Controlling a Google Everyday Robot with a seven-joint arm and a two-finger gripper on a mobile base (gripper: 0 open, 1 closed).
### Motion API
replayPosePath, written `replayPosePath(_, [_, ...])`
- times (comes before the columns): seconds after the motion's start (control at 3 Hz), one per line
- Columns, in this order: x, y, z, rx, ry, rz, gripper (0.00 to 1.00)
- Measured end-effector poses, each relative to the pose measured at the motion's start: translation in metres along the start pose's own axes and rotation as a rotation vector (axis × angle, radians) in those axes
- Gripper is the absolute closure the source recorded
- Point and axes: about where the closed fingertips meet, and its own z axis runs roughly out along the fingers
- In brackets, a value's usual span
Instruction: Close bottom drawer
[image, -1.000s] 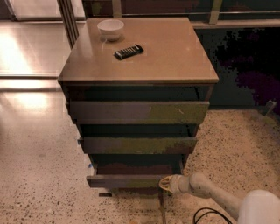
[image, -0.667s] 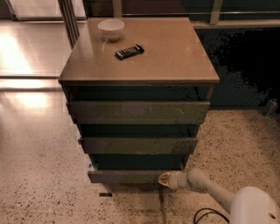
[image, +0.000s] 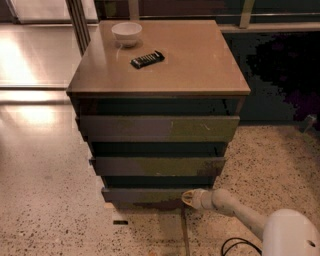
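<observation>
The brown cabinet (image: 160, 55) has three drawer fronts stepping inward toward the floor. The bottom drawer (image: 142, 195) is the lowest and narrowest; its dark front stands only slightly out from the cabinet, under the middle drawer front (image: 157, 166). My gripper (image: 189, 198) is at the end of the white arm coming from the lower right. Its tip rests against the right part of the bottom drawer's front, close to the floor.
A white bowl (image: 126, 33) and a dark flat object (image: 147, 59) lie on the cabinet top. The top drawer front (image: 157, 128) juts out most. Speckled floor (image: 45, 210) lies all around. A black cable (image: 235, 246) lies by the arm's base.
The bottom drawer has slid inward toward the cabinet. My gripper has moved forward with it, staying against its front.
</observation>
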Motion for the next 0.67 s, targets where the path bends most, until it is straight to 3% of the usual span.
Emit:
replayPosePath(0.33, [0.0017, -0.0236, -0.0111, 0.138, 0.041, -0.027, 1.00])
replayPosePath(0.67, [0.0044, -0.0335, -0.0133, 0.187, 0.059, -0.030, 1.00])
